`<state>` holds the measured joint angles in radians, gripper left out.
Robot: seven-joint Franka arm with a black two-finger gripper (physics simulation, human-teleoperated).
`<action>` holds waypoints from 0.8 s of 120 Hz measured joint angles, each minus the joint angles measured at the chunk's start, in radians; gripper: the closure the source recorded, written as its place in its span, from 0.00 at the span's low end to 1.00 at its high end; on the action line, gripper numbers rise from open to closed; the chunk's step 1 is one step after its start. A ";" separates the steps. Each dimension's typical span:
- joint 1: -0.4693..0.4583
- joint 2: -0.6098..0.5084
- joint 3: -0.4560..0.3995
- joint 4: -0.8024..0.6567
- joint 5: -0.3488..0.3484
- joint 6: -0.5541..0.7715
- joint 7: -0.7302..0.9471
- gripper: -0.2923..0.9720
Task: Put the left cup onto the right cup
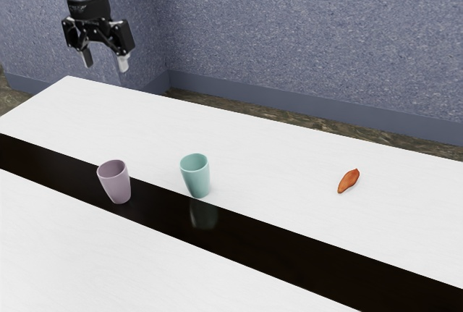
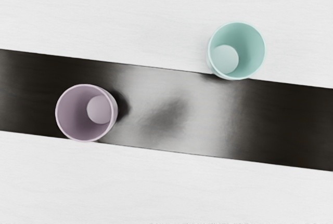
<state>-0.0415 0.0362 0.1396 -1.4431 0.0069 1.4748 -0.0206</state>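
Lilac cup (image 1: pixel 114 181), the one I must lift: upright, mouth up, on the dark band (image 1: pixel 304 254) crossing the white counter (image 1: pixel 289 145). Teal cup (image 1: pixel 195 174), the target: upright near it toward the exterior view's right, apart from it, on the band's far edge. Orange object (image 1: pixel 349 180): well apart, farther right. Tool (image 1: pixel 105 61): high above the counter's far corner, fingers spread, holding nothing. I judge the step to be the approach, with no grasp begun. Next, I should descend over the lilac cup's rim and close on its wall.
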 joint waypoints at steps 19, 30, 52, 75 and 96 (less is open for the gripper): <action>0.001 0.000 0.000 -0.009 -0.002 0.016 0.004 0.25; 0.002 0.010 0.001 -0.029 0.004 0.032 0.012 0.25; 0.007 0.027 0.001 -0.127 0.004 0.115 0.025 0.25; 0.014 0.033 0.002 -0.248 -0.003 0.226 0.035 0.25; 0.012 0.050 0.001 -0.334 -0.006 0.333 0.041 0.25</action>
<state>-0.0292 0.0861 0.1411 -1.7776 0.0009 1.8083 0.0209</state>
